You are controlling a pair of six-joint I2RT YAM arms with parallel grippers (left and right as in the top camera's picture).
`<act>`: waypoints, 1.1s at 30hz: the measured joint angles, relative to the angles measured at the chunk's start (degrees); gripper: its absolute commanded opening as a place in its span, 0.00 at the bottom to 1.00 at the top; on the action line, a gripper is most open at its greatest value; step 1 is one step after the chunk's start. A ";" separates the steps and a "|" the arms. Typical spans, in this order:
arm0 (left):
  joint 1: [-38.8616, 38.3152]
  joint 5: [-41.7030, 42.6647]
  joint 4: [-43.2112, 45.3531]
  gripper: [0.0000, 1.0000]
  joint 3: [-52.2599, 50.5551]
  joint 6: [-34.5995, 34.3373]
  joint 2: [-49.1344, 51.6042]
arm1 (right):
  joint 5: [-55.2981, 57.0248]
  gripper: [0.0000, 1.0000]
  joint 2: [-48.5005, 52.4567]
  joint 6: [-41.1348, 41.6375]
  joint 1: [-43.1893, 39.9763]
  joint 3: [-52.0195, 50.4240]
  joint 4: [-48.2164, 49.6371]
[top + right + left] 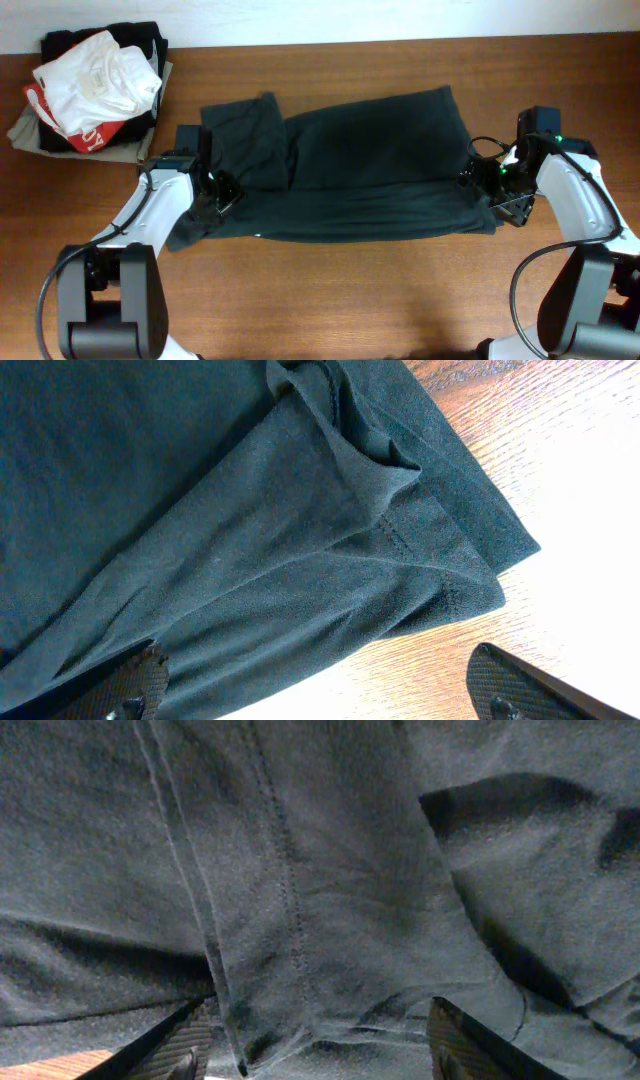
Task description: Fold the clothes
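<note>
Overhead, we found the T-shirt (pixel 350 160) spread between the left gripper (pixel 320 1052), parted astride a stitched fold, and the right gripper (pixel 320 672), gaping wide over a hem corner.

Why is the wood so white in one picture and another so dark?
Right wrist view: light glares off the bare table, washing the wood almost white beside the T-shirt. Left wrist view: the dark T-shirt nearly fills the picture, so it looks dim and grainy. Overhead view: even light, no glare.
</note>
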 measured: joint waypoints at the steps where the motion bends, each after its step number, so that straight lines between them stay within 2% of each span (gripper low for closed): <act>1: 0.00 0.15 0.02 0.66 0.00 -0.04 0.26 | 0.00 0.99 0.00 0.02 0.00 0.00 0.00; 16: 0.00 2.23 1.49 0.64 0.00 -0.04 3.39 | 0.00 0.99 0.00 0.00 -0.02 0.00 0.00; 21: 0.00 2.01 1.46 0.54 0.00 -0.17 3.39 | 0.00 0.99 0.00 -0.02 0.00 0.00 0.00; 22: 0.00 1.86 1.46 0.49 0.00 -0.20 3.39 | 0.00 0.99 0.00 -0.02 0.00 0.00 0.02; 23: 0.00 1.86 1.46 0.40 0.00 -0.20 3.39 | 0.00 0.99 0.00 0.00 -0.02 0.00 0.02; 25: 0.00 1.84 1.49 0.34 0.00 -0.59 3.39 | 0.00 0.99 0.00 0.00 -0.02 0.00 0.02; 28: 0.00 1.70 1.46 0.32 -0.02 -0.42 3.39 | 0.00 0.99 0.00 0.00 -0.02 0.00 0.00; 30: 0.00 1.66 1.49 0.27 -0.02 -0.44 3.39 | 0.00 0.99 0.00 0.02 -0.02 0.00 0.00; 31: 0.00 1.66 1.49 0.20 -0.02 -0.46 3.39 | 0.00 0.99 0.00 0.00 -0.02 0.00 0.00; 33: 0.00 1.66 1.36 0.19 -0.02 -0.42 3.39 | 0.00 0.99 0.00 0.00 0.00 0.00 0.00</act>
